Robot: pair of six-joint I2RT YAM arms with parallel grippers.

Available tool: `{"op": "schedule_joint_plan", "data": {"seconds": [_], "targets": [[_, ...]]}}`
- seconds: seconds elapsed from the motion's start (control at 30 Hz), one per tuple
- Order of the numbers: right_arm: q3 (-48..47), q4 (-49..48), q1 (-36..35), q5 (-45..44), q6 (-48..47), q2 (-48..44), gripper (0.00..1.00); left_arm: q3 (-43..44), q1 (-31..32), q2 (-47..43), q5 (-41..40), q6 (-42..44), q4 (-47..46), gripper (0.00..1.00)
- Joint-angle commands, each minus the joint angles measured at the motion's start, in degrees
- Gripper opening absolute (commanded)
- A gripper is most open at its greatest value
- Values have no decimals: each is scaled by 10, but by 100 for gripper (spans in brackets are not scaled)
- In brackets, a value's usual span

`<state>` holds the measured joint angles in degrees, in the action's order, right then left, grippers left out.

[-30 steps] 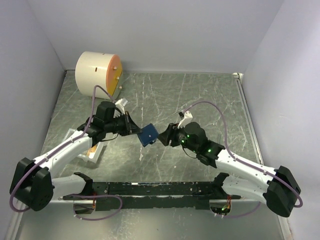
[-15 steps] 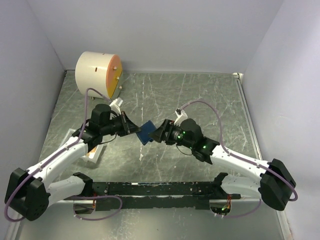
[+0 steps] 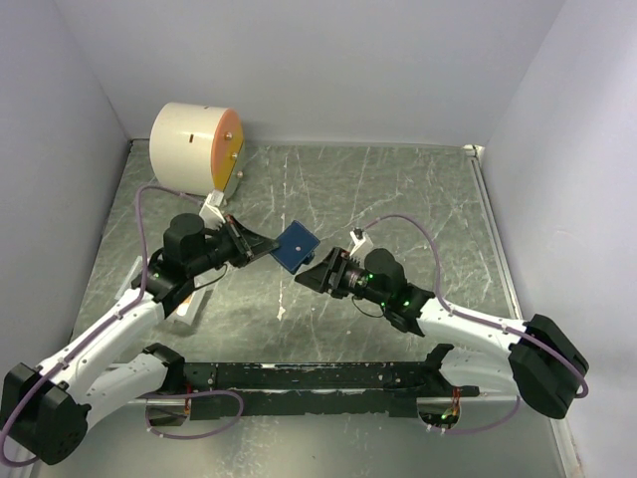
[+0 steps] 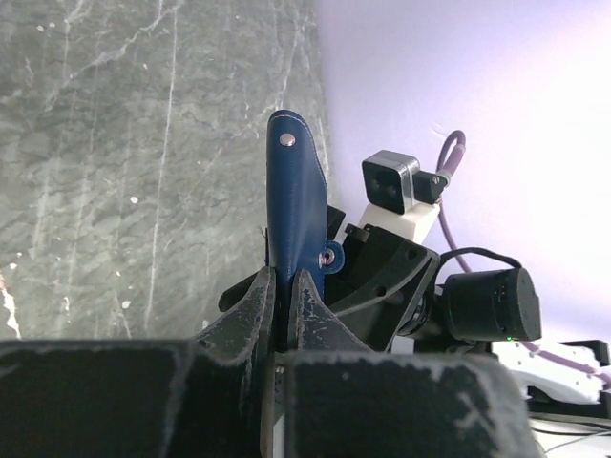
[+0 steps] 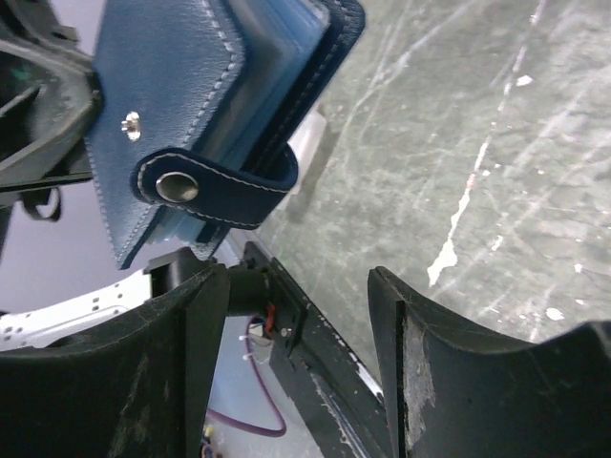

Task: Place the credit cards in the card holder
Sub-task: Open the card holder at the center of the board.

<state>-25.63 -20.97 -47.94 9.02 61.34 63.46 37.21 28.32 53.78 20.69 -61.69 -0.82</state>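
Right claw (image 5: 296,315): fingers spread wide, gripping nothing. Its tips sit just short of the small navy stitched folding card holder (image 5: 181,114) ahead and above them, not touching it. Left claw (image 4: 284,286): pressed together on the holder's lower edge, holding it upright clear of the grey marbled table (image 3: 398,189). Holder folded, snap tab hanging off its stud. Beyond the left claw, in the far corner: large cream cylinder with orange face (image 3: 189,147).
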Motion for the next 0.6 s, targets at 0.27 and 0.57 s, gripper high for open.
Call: {"op": "schedule_joint_plan", "data": {"seconds": [0.27, 0.57], "targets": [[73, -244, 3, 19, 67, -20, 50, -36, -2, -39, 19, -119, -87, 7], [108, -359, 4, -6, 94, -11, 40, -83, -3, -55, 37, -168, -142, 7]]}}
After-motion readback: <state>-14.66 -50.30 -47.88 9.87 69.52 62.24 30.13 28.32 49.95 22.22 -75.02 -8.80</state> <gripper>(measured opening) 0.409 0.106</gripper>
